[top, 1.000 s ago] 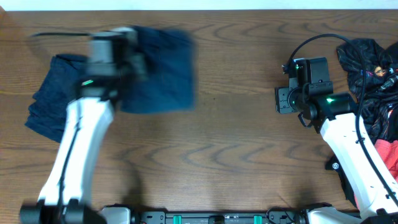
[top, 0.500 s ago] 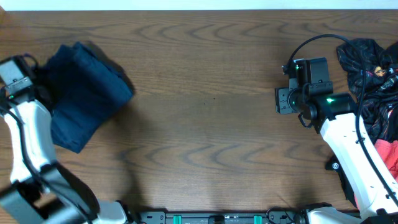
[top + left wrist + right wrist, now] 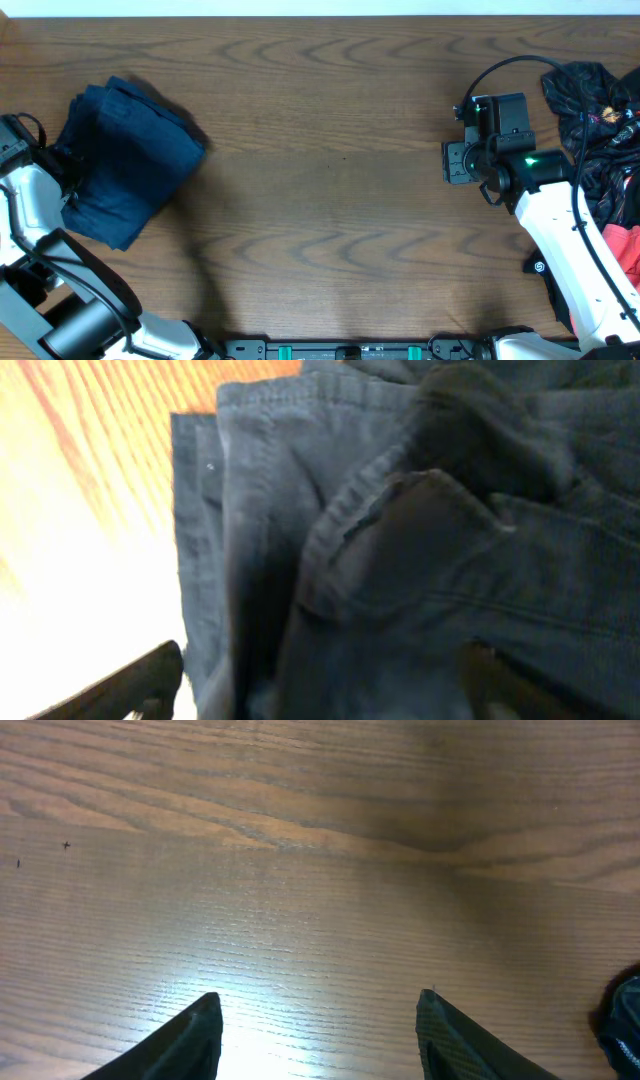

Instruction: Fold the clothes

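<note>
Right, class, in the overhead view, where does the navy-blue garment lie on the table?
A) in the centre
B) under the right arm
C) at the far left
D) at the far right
C: the navy-blue garment lies folded by the left edge of the table, opposite the black pile at the right.

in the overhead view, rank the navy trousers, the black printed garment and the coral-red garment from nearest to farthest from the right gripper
From the right gripper:
1. black printed garment, heaped on the table's right edge
2. coral-red garment, right edge, nearer the robot's base
3. navy trousers, far left of the table
</note>
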Available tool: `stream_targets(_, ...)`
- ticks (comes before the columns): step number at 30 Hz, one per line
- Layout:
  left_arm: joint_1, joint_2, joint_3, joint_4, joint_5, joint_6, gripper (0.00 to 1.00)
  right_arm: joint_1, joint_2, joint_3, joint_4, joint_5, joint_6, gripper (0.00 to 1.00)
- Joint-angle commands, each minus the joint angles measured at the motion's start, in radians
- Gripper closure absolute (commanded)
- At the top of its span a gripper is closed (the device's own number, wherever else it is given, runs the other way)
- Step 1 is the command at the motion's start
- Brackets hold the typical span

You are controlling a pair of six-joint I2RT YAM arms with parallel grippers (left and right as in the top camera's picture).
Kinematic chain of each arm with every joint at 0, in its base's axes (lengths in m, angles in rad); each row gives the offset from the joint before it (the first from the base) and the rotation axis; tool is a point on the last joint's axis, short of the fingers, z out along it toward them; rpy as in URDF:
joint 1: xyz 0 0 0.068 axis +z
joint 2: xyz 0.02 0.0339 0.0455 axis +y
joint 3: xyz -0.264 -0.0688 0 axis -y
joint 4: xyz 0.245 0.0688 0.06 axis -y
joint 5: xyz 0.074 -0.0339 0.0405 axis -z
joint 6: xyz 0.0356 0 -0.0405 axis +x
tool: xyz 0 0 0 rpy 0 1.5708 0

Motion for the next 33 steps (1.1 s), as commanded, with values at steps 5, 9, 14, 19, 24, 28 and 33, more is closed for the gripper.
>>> stream_targets(5, -0.030, -0.270, 0.034, 0.001, 0.101, 0.026, 0.06, -0.005, -0.014, 0.002, 0.007, -0.010, 0.013, 0.17)
stream_targets(9, -0.131, -0.364, 0.034, 0.001, 0.228, 0.134, 0.01, -0.005, -0.014, 0.002, 0.064, -0.103, 0.012, 0.03)
stream_targets(14, -0.379, -0.390, 0.034, -0.093, 0.251, 0.265, 0.02, -0.006, -0.014, 0.002, 0.174, -0.227, 0.065, 0.01)
stream_targets(19, -0.619, -0.388, 0.033, -0.307, 0.233, 0.367, 0.02, -0.051, -0.018, 0.008, 0.207, -0.134, 0.118, 0.01)
stream_targets(24, -0.681, -0.457, 0.032, -0.496, 0.190, 0.352, 0.02, -0.122, -0.100, 0.024, 0.055, -0.134, 0.186, 0.01)
stream_targets(28, -0.681, -0.611, 0.014, -0.545, 0.188, 0.352, 0.02, -0.119, -0.262, 0.018, -0.018, -0.089, 0.166, 0.01)
stream_targets(33, -0.681, -0.961, -0.074, -0.474, 0.143, 0.348, 0.02, -0.077, -0.547, -0.036, -0.022, -0.053, 0.162, 0.01)
